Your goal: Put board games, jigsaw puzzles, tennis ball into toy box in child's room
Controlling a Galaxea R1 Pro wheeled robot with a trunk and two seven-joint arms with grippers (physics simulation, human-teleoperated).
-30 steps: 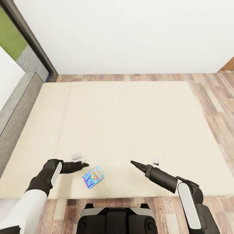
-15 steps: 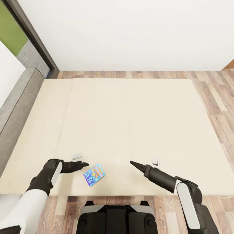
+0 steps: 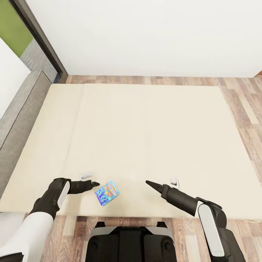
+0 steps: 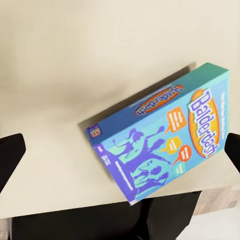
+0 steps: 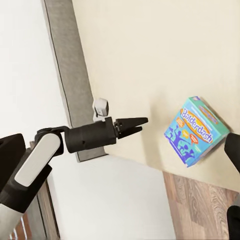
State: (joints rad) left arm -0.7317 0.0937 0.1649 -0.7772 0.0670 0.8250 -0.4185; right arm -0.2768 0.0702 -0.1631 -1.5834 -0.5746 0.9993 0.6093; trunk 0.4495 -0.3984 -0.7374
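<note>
One small blue board game box [image 3: 107, 193] is seen lying flat near the beige mattress's [image 3: 145, 131] front edge, just beside the left gripper [image 3: 95, 184], whose jaws are spread empty; its "Balderdash" lettering is legible from the left wrist camera, and the right gripper [image 3: 148, 182] looks open, empty.

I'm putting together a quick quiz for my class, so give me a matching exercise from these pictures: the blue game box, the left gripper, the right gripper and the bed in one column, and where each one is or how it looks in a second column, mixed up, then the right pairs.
Things:
1. blue board game
2. left gripper
3. right gripper
4. bed

Descriptions:
A. large beige surface with a grey frame
B. lying flat on the mattress near its front edge
C. held over the mattress just beside the box, holding nothing
D. held over the mattress well apart from the box, fingers spread wide apart

Pairs: 1-B, 2-C, 3-D, 4-A
</note>
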